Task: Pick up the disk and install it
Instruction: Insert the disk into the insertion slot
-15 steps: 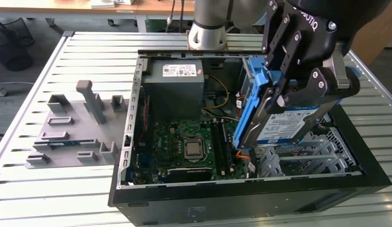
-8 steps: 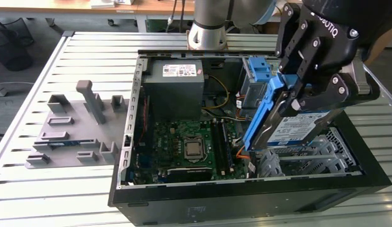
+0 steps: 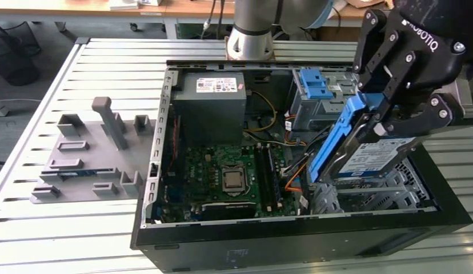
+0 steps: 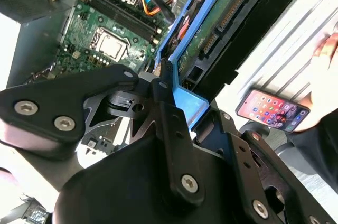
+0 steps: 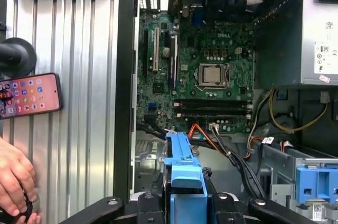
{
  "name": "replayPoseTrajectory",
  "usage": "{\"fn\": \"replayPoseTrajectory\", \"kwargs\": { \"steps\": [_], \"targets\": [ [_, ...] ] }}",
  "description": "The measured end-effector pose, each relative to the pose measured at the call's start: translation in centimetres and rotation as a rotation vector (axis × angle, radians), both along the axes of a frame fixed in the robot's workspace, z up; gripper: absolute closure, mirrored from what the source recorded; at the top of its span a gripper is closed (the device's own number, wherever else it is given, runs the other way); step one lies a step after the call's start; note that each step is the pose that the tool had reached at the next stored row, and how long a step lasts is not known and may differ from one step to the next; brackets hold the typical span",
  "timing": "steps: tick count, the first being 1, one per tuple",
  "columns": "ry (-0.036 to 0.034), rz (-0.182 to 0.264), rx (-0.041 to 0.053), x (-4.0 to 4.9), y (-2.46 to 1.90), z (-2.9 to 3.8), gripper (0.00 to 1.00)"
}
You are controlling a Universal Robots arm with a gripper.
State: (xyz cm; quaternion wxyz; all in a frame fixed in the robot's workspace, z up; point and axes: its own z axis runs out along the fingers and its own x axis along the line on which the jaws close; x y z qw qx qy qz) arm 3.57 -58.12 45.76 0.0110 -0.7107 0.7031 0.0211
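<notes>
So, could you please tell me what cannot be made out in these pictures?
Disk, exterior view: upper end hidden by the gripper.
Disk, second wrist view: far end cut off by the picture's edge.
Hand and phone, first wrist view: cut off by the edge.

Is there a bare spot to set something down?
The table is bare around the grey fixture, most at the exterior view's lower left. The case is crowded with board and cables, with the gripper holding the disk over it. A phone and a hand take the table beside it.
</notes>
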Motion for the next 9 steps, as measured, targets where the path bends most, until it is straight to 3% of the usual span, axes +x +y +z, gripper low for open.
{"fn": "replayPoseTrajectory", "kwargs": {
  "steps": [9],
  "targets": [
    [0.0010, 0.000, -0.0001, 2.43, 0.00, -0.51, 0.64]
  ]
}}
